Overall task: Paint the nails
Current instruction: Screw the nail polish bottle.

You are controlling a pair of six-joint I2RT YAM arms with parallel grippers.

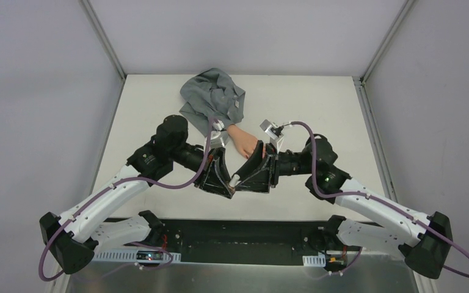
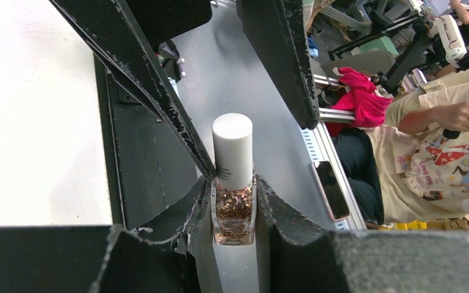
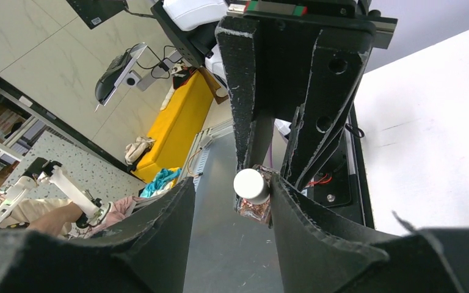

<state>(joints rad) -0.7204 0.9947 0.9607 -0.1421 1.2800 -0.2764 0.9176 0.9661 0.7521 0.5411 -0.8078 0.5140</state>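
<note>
My left gripper [image 2: 232, 183] is shut on the glass body of a small polish bottle [image 2: 234, 210] filled with coppery glitter, whose white cap [image 2: 232, 149] points away from it. My right gripper [image 3: 232, 183] faces it, open around the cap [image 3: 251, 186]. Its right finger [image 3: 299, 213] touches the cap and its left finger [image 3: 159, 220] stands well apart. From above, both grippers meet over the near middle of the table, left gripper [image 1: 227, 185] and right gripper [image 1: 245, 173]. Just behind them lies the peach fake hand [image 1: 243, 141] with its grey sleeve [image 1: 212, 97]. The nails are hidden behind the right gripper.
The white table [image 1: 152, 122] ends at a black rail [image 1: 232, 235] along the near side, between the arm bases. Grey walls stand close on the left, the right and at the back. Beyond the near edge a phone [image 2: 331, 189] lies beside a seated person [image 2: 427, 165].
</note>
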